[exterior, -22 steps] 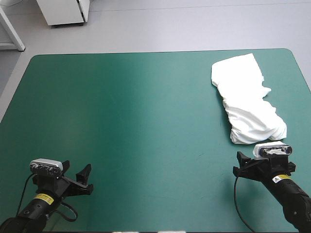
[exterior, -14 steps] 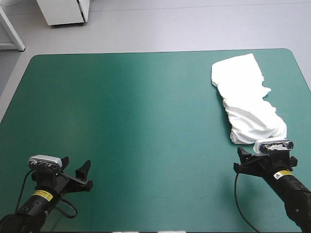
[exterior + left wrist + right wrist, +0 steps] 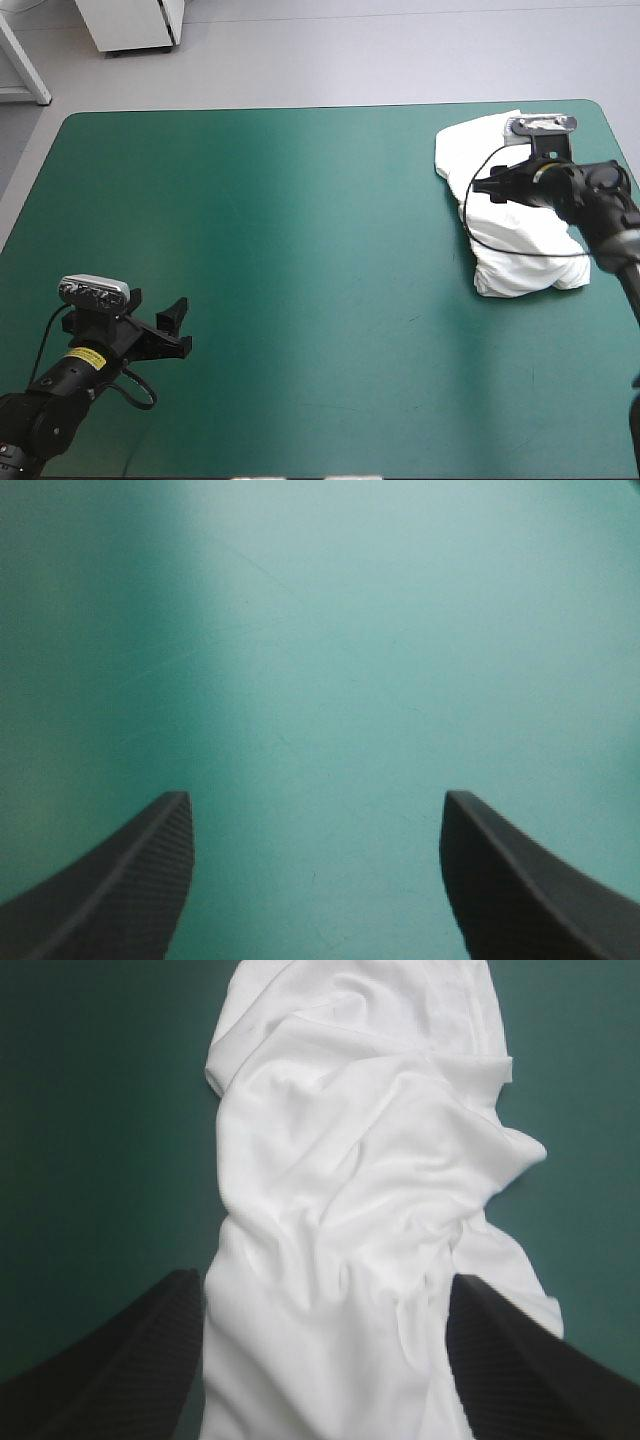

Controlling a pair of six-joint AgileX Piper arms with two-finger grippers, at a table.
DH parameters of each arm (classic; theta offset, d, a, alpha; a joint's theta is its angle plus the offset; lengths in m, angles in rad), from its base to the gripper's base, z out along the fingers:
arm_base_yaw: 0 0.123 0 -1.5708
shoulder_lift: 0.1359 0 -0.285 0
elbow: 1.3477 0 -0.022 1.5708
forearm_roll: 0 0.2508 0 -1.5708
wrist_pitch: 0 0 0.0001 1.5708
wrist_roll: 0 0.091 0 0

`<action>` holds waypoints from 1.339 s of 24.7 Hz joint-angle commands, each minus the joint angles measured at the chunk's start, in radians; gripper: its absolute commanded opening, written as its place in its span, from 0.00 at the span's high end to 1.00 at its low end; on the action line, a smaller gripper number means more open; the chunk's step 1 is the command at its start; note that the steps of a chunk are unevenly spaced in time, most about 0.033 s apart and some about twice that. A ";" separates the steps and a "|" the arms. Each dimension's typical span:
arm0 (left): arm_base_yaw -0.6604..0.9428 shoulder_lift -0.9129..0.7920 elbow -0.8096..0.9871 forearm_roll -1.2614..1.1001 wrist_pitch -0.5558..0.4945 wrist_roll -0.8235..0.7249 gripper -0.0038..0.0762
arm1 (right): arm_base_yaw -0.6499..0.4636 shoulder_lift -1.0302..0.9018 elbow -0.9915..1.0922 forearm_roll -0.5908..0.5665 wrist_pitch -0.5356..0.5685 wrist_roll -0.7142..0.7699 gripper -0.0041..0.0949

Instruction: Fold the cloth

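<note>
Right gripper [image 3: 322, 1280] part open over the T-shirt [image 3: 360, 1140]; left gripper [image 3: 315, 795] spread wide, holding nothing.
The crumpled white T-shirt runs under and ahead of the right gripper, between its black fingers [image 3: 115, 1365]; whether they touch it cannot be judged. In the high view that arm hides part of it. Ahead of the left gripper lies only teal-green cover [image 3: 320, 630].

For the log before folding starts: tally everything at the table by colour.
White: 1, the T-shirt.
Black: 2, the left tool and the right tool, both open.
Teal-green: 1, the table cover.
Total: 4.
</note>
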 commanded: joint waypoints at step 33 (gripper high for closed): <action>-0.004 0.002 -0.201 0.134 -0.016 -0.057 0.31 | 0.563 0.805 -1.049 0.193 0.580 -0.280 0.98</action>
